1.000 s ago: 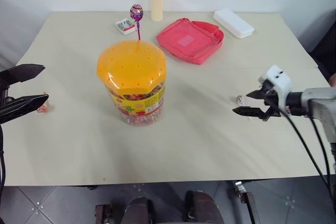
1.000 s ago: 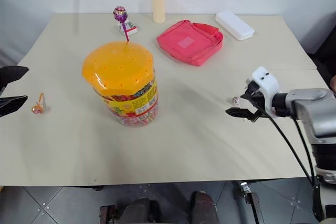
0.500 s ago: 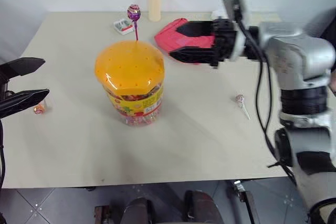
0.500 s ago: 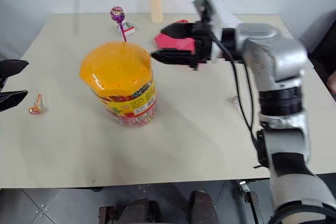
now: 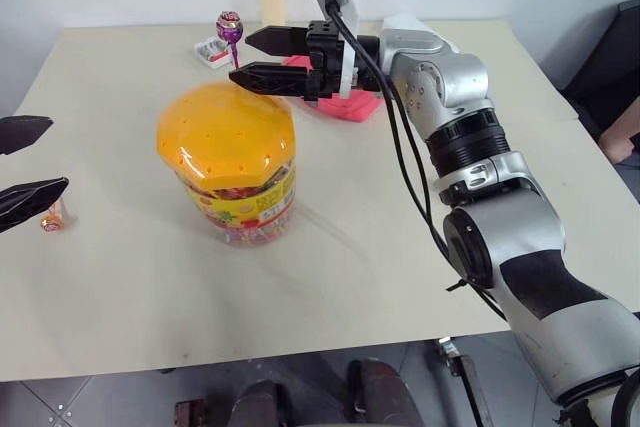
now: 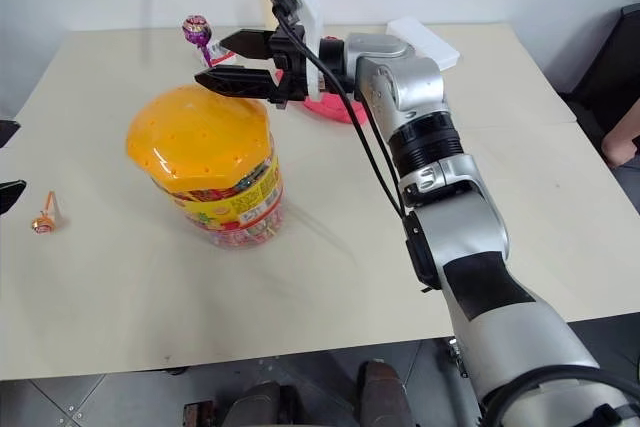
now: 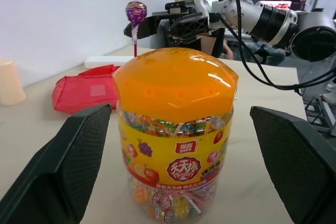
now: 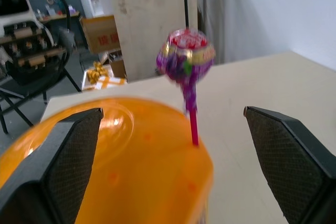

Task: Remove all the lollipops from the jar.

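**Desk:** Swung in from the table's right side, is that your right arm now beside the purple lollipop (image 5: 230, 26)?

**Me:** Yes. My right gripper (image 5: 240, 56) has crossed from the right edge of the table and now points sideways at the stick, jaws wide apart, nothing between them. That lollipop stands upright in a hole at the far edge of the jar (image 5: 227, 163) lid, its pink stick rising from the orange dome.

**Desk:** And the others?

**Me:** An orange one (image 6: 44, 218) lies on the table, well left of the jar, near my left gripper (image 5: 22, 165), which waits open and empty. I judge this purple one to be the last still standing in the lid.

**Desk:** What could spoil it?

**Me:** My lower finger sits close above the dome. Closing too low, I could press the lid and shove or tip the jar. Closing on the wrapped ball instead of the stick, it may slip out. Pulling sideways rather than straight up could bend the stick in its hole. Behind lies a pink pouch (image 5: 350, 105).
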You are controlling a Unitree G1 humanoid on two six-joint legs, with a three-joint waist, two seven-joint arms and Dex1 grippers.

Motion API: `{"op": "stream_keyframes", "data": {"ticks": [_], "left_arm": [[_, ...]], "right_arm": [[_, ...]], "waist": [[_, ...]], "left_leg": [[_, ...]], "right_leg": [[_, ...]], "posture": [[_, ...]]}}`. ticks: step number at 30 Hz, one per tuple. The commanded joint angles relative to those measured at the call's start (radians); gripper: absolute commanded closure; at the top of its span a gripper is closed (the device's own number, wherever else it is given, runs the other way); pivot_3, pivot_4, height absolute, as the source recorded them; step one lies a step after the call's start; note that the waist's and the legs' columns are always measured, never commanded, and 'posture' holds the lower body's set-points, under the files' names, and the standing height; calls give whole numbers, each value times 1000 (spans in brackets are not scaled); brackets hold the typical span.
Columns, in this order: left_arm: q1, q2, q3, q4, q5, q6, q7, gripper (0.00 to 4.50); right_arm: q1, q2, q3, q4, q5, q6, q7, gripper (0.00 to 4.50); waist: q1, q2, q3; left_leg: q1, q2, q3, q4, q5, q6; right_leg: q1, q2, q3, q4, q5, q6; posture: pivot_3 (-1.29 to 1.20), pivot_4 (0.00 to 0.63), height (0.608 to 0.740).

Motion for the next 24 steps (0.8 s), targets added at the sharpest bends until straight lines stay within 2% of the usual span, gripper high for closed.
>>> {"op": "stream_keyframes", "data": {"ticks": [1, 4, 16, 24], "left_arm": [[36, -16, 76, -71, -40, 7, 26, 0], [75, -37, 107, -112, -49, 10, 46, 0], [123, -53, 128, -157, -82, 9, 75, 0], [49, -30, 45, -101, -69, -3, 63, 0]], "right_arm": [[-76, 48, -36, 74, -17, -64, 7, 8], [-112, 88, -41, 134, -44, -104, -5, 550], [-192, 92, -140, 153, -44, -169, -37, 4472], [-285, -13, -245, 145, -31, -156, -150, 4472]], "waist": [[-2, 0, 0], [-5, 0, 0], [-3, 0, 0], [3, 0, 0]], "left_leg": [[0, 0, 0, 0, 0, 0], [0, 0, -1, -1, 0, 0], [0, 0, -3, -2, 0, 0], [1, -1, -2, -2, 0, 0]], "right_leg": [[0, 0, 0, 0, 0, 0], [0, 0, 1, 0, 0, 0], [0, 0, 3, 0, 0, 0], [0, 0, 3, 0, 0, 0]], "posture": [[0, 150, 740], [0, 150, 740], [0, 150, 740], [0, 150, 740]]}}
